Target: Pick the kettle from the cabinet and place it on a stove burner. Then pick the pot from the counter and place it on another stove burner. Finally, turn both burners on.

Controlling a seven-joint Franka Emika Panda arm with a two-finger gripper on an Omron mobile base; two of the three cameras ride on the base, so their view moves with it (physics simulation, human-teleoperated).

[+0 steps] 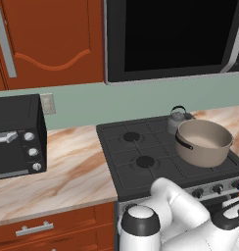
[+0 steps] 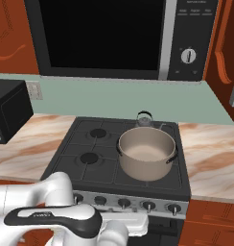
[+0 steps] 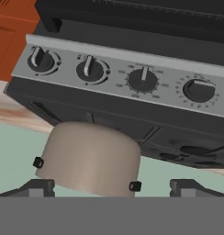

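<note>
Reaching for the knobs (image 3: pixel 142 80) directly ahead of the released hand (image 3: pixel 112 188) risks turning the wrong one; pot (image 2: pixel 146 153) and kettle (image 2: pixel 144 117) sit on burners beyond them.

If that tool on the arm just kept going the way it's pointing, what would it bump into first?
Most likely the silver front panel of the stove, around its row of knobs. The hand view looks straight at it, with the open tool aimed that way. How far off it is cannot be judged.
</note>
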